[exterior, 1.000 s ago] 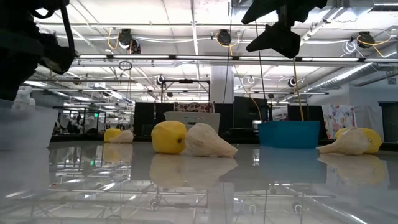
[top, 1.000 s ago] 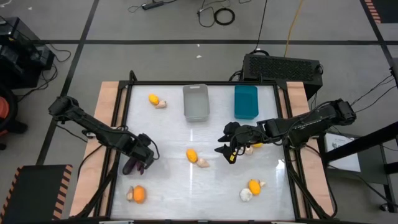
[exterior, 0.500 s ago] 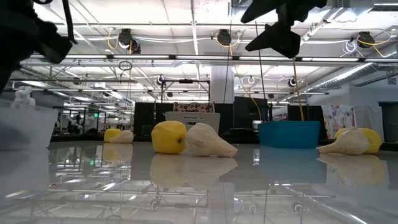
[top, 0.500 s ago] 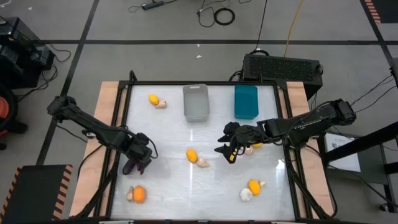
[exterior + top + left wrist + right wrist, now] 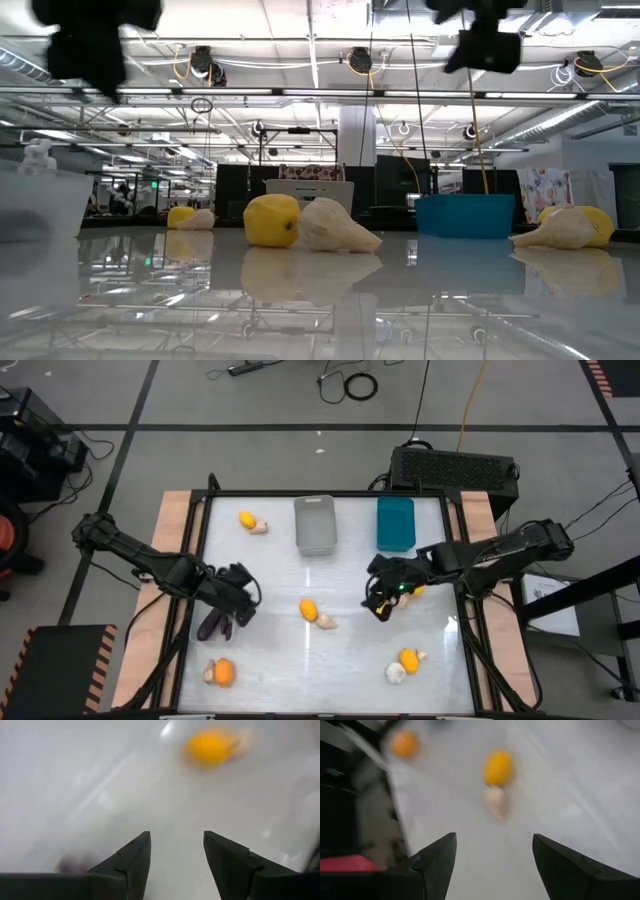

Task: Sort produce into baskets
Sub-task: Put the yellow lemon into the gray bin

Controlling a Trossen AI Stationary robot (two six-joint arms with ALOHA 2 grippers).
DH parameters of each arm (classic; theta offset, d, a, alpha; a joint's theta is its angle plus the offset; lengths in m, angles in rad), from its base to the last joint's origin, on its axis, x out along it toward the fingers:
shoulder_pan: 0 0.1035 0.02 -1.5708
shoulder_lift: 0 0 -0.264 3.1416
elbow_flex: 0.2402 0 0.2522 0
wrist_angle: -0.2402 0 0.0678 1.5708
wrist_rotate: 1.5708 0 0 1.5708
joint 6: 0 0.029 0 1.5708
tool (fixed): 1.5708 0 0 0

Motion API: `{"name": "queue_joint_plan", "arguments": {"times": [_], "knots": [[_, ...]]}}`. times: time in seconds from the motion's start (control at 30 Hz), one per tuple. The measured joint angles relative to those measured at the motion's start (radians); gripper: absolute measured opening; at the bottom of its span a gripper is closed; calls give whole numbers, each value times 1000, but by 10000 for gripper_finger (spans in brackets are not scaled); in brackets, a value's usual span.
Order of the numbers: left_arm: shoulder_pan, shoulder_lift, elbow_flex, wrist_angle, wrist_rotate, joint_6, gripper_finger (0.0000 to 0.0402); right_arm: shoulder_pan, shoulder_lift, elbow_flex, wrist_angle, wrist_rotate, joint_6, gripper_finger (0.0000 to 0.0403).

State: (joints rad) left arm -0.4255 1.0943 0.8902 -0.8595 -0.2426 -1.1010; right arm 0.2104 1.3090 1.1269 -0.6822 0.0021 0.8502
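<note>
Your left gripper point(image 5: 240, 595) sits left of centre in the high view, fingers point(image 5: 132, 860) spread with nothing between them. The eggplant point(image 5: 210, 625) lies just below it in a clear basket, apart from the fingers. Your right gripper point(image 5: 380, 600) hangs right of centre, also spread and empty. A lemon point(image 5: 308, 609) touching a garlic bulb point(image 5: 326, 621) lies between the two grippers, mid-frame. An orange point(image 5: 224, 672) with a bulb is at lower left; a second lemon point(image 5: 247, 518) with a bulb is at upper left; a third lemon point(image 5: 408, 659) with bulbs is at lower right. The grey bin point(image 5: 315, 525) and the teal bin point(image 5: 395, 523) stand side by side, apart, at the table's top edge.
</note>
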Motion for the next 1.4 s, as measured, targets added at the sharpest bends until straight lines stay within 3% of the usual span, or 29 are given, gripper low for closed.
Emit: {"name": "queue_joint_plan", "arguments": {"times": [0.17, 0.33, 0.53, 0.87, 1.1, 1.4], "knots": [[2, 2, 0, 354, -126, 258, 190, 0, -1, 106, -390, 3, -116, 254], [12, 2, 0, 571, -141, 436, 190, 8, -1, 85, -569, 26, -383, 254], [44, 2, 0, 567, -141, 501, 190, 7, 0, -21, -565, 27, -558, 254], [109, 3, 0, 558, -86, 630, 190, -28, 0, -209, -518, 21, -514, 270], [246, 3, 0, 558, -33, 638, 190, -63, 0, -291, -441, 19, -609, 298], [404, -4, 0, 558, 60, 610, 190, -123, 3, -365, -360, 48, -706, 299]]}}
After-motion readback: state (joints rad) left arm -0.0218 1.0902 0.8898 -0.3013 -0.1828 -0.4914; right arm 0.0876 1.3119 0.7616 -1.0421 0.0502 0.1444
